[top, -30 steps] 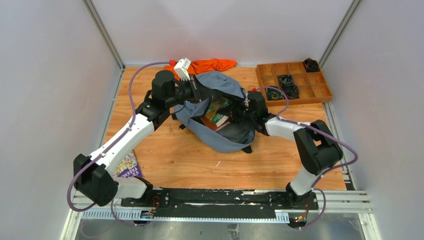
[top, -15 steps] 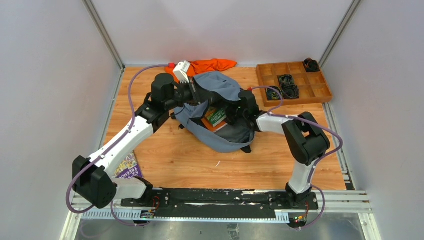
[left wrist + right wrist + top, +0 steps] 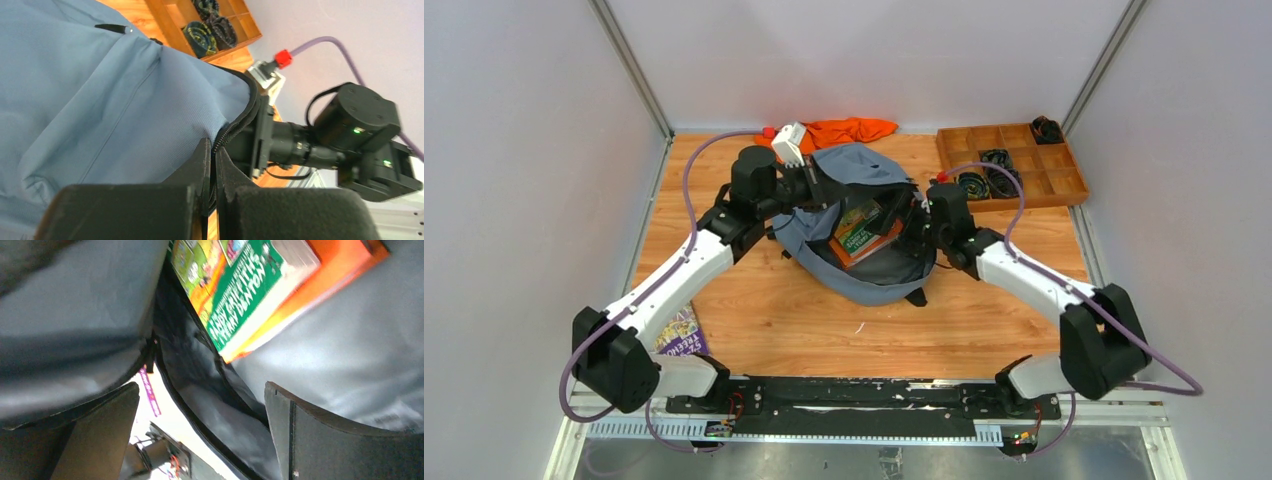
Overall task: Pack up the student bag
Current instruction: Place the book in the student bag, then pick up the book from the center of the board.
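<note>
Our left gripper (image 3: 212, 150) is pressed together on the zipper edge of the bag (image 3: 869, 275), pinching that dark rim and holding the top flap up off the opening. The right gripper (image 3: 200, 387) stands spread wide at the opposite side of the opening, with nothing between its fingers; one finger (image 3: 100, 435) sits just beside the bag's grey lining, though we cannot tell whether it touches.

The bag lies in the middle of the bench (image 3: 774, 315), between the two arms, with its mouth gaping towards the camera above. Inside it we see a green book (image 3: 240, 300) lying on an orange book (image 3: 345, 262), both on the grey lining towards the left side of the bag.

Behind the bag, an orange cloth (image 3: 849, 130) lies against the back wall. A wooden tray (image 3: 1064, 185) sits at the far right corner, with what look like dark coiled cords (image 3: 999, 165) in some compartments. A purple book (image 3: 680, 332) lies near the left arm's base.
</note>
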Robot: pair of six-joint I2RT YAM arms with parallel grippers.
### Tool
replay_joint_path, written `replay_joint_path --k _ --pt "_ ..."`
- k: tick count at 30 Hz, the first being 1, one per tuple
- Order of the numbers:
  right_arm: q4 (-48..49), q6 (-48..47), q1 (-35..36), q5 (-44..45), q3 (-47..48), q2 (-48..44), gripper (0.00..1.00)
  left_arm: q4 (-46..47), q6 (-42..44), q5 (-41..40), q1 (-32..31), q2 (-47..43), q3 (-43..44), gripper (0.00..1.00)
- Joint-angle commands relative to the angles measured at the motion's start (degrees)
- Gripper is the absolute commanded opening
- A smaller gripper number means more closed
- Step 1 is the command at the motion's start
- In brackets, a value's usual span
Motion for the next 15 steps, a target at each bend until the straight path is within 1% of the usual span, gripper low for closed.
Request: replay_joint_path --k 1,2,3,4,6,7,8,9,10,11,13,15 --pt "-18.51 -10.19 0.35 2.89 -0.86 -7.16 0.99 -5.81 1.88 -2.65 0.19 1.24 5.60 0.01" --pt "-21.36 -11.20 0.28 4.35 -1.56 -9.19 0.99 -10.38 3.75 -4.28 0.19 1.92 7.76 0.06" --pt "-24.04 -11.96 0.31 5.98 -2.76 -11.58 0.99 -14.97 5.47 -6.52 0.19 2.50 10.04 0.14" --pt "-26.55 -12.44 0.34 8.23 -4.07 -13.99 0.99 -20.46 7.08 -8.95 0.19 2.94 11.51 0.28" --pt "-31.07 -12.93 0.35 13.13 -6.95 -19.70 1.00 -27.21 9.49 -15.55 0.19 2.81 13.34 0.67" --pt "-33.12 -13.05 0.21 16.00 -8.16 -22.50 1.00 -29.91 10.58 -18.63 0.19 2.48 13.39 0.83" --pt "-35.13 -13.12 0.21 18.74 -9.32 -25.52 1.00 -32.27 11.45 -21.85 0.19 2.06 13.34 0.94" --pt "-36.51 -13.37 0.25 20.99 -10.36 -28.24 1.00 -34.92 12.11 -25.25 0.19 1.59 13.07 0.99" --pt "-37.64 -13.67 0.26 22.80 -11.18 -31.20 1.00 -37.27 12.57 -29.04 0.19 1.03 12.61 1.00" --pt "-38.54 -14.10 0.19 24.41 -11.80 -33.86 1.00 -39.51 12.95 -32.75 0.19 0.43 11.97 1.00" --pt "-39.66 -15.28 0.11 27.18 -12.17 -38.26 1.00 -43.52 12.91 -42.92 0.30 -0.78 10.16 1.00" --pt "-40.29 -16.64 0.16 29.44 -11.43 -40.49 1.00 -47.30 12.05 -51.43 1.21 -1.23 7.91 1.00"
